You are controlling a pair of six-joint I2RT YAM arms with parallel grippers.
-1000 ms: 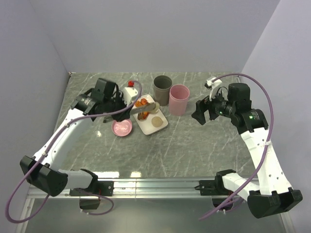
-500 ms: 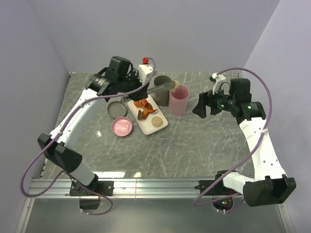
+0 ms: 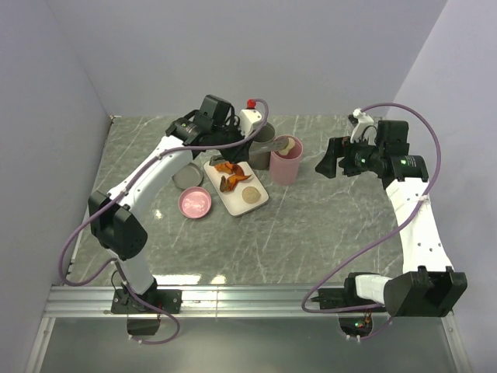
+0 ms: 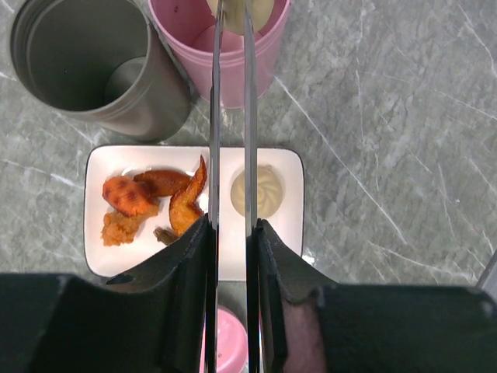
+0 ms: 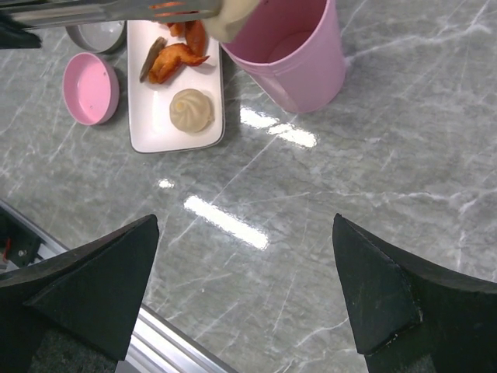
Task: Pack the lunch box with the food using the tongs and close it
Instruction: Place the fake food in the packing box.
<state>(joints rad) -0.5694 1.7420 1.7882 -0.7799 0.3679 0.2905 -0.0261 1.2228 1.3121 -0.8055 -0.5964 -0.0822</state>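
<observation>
My left gripper (image 4: 231, 233) is shut on the tongs (image 4: 217, 116), whose two thin arms run forward between its fingers. The tong tips pinch a pale dumpling (image 3: 287, 144) just over the mouth of a pink cup (image 4: 233, 58). The cup is the lunch box (image 4: 93, 66); an open grey canister stands empty left of it. The food (image 4: 159, 200), orange-brown fried pieces, lies on a white tray (image 4: 287, 241) beside a second dumpling (image 4: 258, 190). To the right of the cup my right gripper (image 3: 326, 159) hangs open above bare table, holding nothing.
The grey lid (image 3: 183, 177) lies left of the tray, partly under my left arm. A pink lid (image 3: 196, 203) rests near the tray's front-left corner. A metal rail (image 3: 248, 294) runs along the near table edge, and walls close off the back and sides.
My left arm has swung from the tray up and to the right, carrying the dumpling in the tongs to the pink cup. The right gripper has drifted slightly back and up.
</observation>
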